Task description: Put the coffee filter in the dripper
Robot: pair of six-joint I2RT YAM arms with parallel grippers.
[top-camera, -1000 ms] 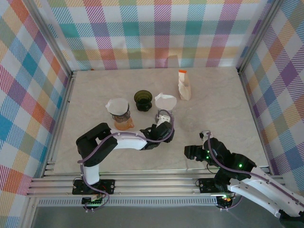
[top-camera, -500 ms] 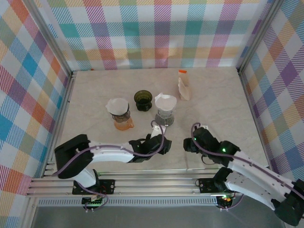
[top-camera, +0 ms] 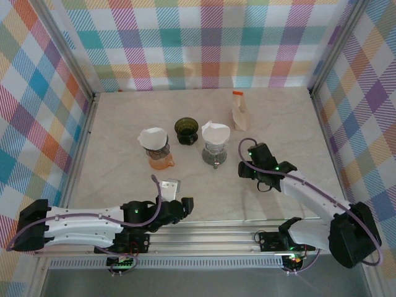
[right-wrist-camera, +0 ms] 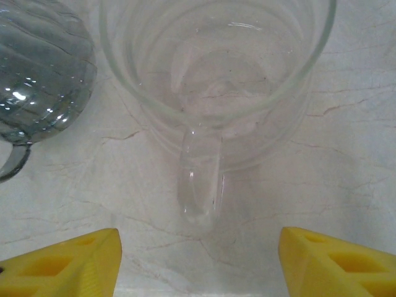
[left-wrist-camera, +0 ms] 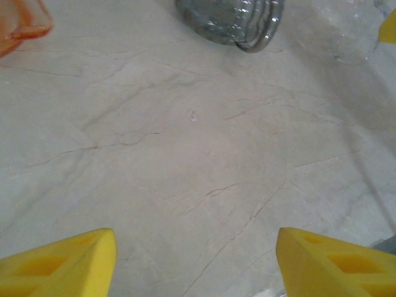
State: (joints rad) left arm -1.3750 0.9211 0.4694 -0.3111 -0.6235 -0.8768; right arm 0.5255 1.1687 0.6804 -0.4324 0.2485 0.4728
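Observation:
A white paper filter [top-camera: 215, 131] sits in the grey glass dripper [top-camera: 214, 150] at mid-table; that dripper's base [left-wrist-camera: 230, 22] shows at the top of the left wrist view. Another filter [top-camera: 153, 137] rests in the smoky dripper on the orange jug [top-camera: 160, 159]. A dark green dripper [top-camera: 185, 130] stands without a filter. My right gripper [top-camera: 247, 156] [right-wrist-camera: 199, 247] is open just short of the handle of a clear glass dripper [right-wrist-camera: 216, 80]. My left gripper [top-camera: 185, 205] [left-wrist-camera: 195, 247] is open over bare table near the front edge.
A pack of filters [top-camera: 239, 112] with an orange top stands at the back right. The marble tabletop [top-camera: 124, 124] is boxed in by checked walls and a metal rail along the front. The orange jug's edge [left-wrist-camera: 21, 25] lies to the left gripper's far left.
My left arm has pulled back from the grey dripper to the front edge and now lies low. My right arm has swung forward to just short of the clear dripper.

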